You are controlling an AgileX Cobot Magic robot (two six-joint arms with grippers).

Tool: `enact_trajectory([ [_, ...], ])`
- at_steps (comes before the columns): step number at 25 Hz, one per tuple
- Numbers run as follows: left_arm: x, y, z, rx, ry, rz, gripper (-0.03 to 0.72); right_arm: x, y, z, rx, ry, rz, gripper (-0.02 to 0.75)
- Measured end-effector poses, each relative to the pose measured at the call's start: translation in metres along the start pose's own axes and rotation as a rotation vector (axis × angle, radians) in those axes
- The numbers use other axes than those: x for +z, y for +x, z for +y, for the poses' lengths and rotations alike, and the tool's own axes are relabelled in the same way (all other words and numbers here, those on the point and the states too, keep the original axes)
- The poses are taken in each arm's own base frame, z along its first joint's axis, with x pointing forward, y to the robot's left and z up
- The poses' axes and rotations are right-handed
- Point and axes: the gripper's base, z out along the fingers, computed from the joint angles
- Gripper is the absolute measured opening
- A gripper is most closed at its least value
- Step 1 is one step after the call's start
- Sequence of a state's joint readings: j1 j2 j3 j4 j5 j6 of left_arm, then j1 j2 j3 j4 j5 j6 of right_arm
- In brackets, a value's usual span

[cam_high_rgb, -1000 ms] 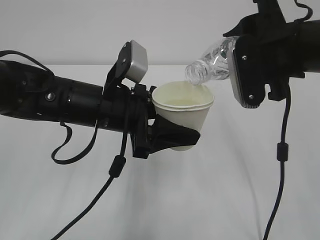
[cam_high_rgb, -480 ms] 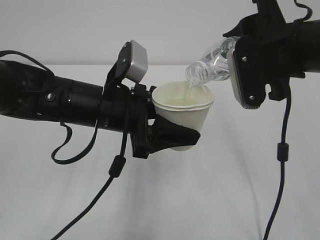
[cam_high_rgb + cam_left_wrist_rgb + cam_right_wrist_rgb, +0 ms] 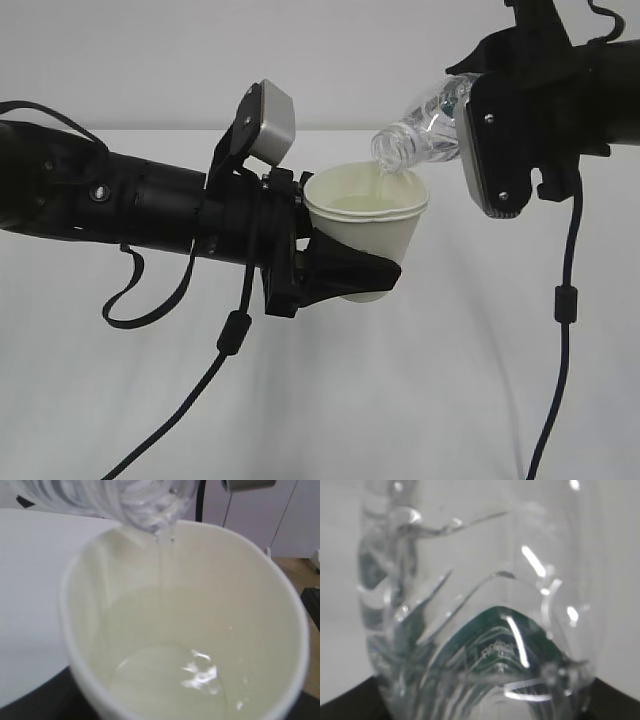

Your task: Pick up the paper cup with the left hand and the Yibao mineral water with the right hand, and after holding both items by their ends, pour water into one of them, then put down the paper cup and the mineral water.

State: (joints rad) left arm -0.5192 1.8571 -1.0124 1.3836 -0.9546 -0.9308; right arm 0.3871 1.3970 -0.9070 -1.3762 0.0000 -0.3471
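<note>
My left gripper is shut on the white paper cup and holds it upright in the air. The cup fills the left wrist view, with water pooled at its bottom. My right gripper is shut on the Yibao mineral water bottle, tilted mouth-down to the left over the cup's rim. A thin stream of water runs from the bottle mouth into the cup. The bottle's clear body and green label fill the right wrist view. The right fingers are partly hidden behind the grey plate.
The white table lies below both arms. Black cables hang from the left arm and from the right arm. A grey camera box sits on the left wrist.
Water has started flowing from the bottle into the cup, and the water in the cup has risen. Both arms hold almost still.
</note>
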Motion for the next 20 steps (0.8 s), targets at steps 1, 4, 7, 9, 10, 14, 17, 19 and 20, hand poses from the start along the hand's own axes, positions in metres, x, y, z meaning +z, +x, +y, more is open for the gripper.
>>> enact_trajectory([
  [1, 0.0, 0.0, 0.0, 0.0, 0.0, 0.0, 0.46, 0.0, 0.0, 0.0, -0.002, 0.0, 0.0, 0.453],
  [4, 0.0, 0.0, 0.0, 0.0, 0.0, 0.0, 0.46, 0.0, 0.0005, 0.0002, -0.004, -0.002, 0.005, 0.453],
  [7, 0.0, 0.0, 0.0, 0.0, 0.0, 0.0, 0.46, 0.0, 0.0005, 0.0002, -0.004, -0.002, 0.005, 0.453],
  [9, 0.0, 0.0, 0.0, 0.0, 0.0, 0.0, 0.46, 0.0, 0.0008, 0.0003, -0.004, -0.003, 0.009, 0.453],
  [10, 0.0, -0.0001, -0.0001, 0.0, 0.002, -0.001, 0.46, 0.0, 0.0008, 0.0003, -0.004, -0.003, 0.009, 0.453],
  [14, 0.0, -0.0001, -0.0001, 0.0, 0.002, -0.001, 0.46, 0.0, 0.0011, 0.0004, -0.007, -0.004, 0.012, 0.453],
  [17, 0.0, -0.0002, -0.0003, 0.0, 0.003, -0.002, 0.46, 0.0, 0.0012, 0.0004, -0.009, -0.005, 0.013, 0.453],
  [19, 0.0, -0.0002, -0.0003, 0.0, 0.003, -0.002, 0.46, 0.0, 0.0012, 0.0004, -0.011, -0.005, 0.013, 0.453],
  [20, 0.0, -0.0002, -0.0003, 0.0, 0.003, -0.002, 0.46, 0.0, 0.0012, 0.0004, -0.011, -0.005, 0.013, 0.453],
])
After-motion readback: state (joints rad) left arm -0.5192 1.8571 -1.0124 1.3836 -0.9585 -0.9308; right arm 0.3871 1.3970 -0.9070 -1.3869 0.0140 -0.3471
